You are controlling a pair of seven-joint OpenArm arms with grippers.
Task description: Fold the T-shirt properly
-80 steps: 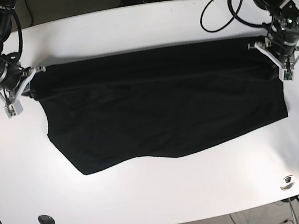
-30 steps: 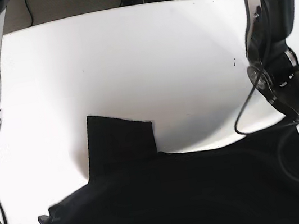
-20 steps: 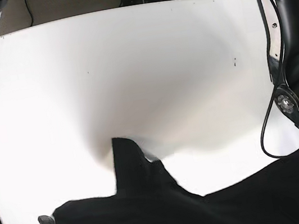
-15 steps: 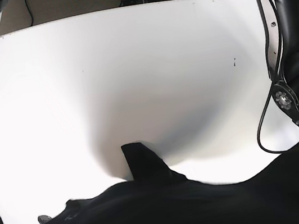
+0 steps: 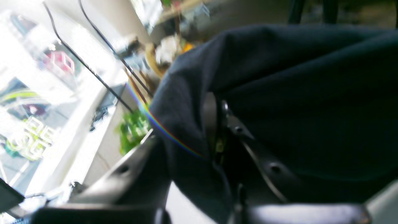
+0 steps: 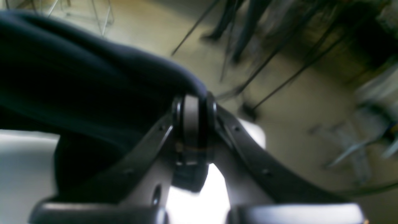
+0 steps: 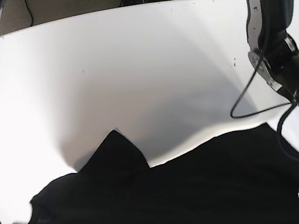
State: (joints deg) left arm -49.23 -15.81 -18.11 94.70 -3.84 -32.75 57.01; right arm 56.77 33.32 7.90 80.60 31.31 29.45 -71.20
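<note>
**T-shirt held up off the table, in mid-swing to spread it out**

T-shirt (image 5: 304, 93) fills most of the left wrist view as dark cloth bunched over the left gripper (image 5: 217, 124), whose jaws stand narrow and pinched on a fold of it. Behind it the room is blurred; a green plant (image 5: 132, 132) shows at the left.

From the right wrist view, the right gripper (image 6: 194, 124) has its 2 jaws pressed together on the cloth's edge, the T-shirt (image 6: 77, 87) draping away to the left above a strip of white table (image 6: 21, 161). Floor and stand legs lie beyond, out of focus.

In the base view the T-shirt (image 7: 169, 200) covers the near part of the table (image 7: 130, 64), with 1 flap peaking toward the middle. Both arms reach down at the sides, and the grippers sit at the bottom corners, only partly in view.

Judging by this, the step in hand is swinging the held T-shirt to spread it flat. Next, both grippers need to travel level and together, then lower the cloth flat before letting go. The far half of the table is open room; the near edge is close, so slack could spill over it.
</note>
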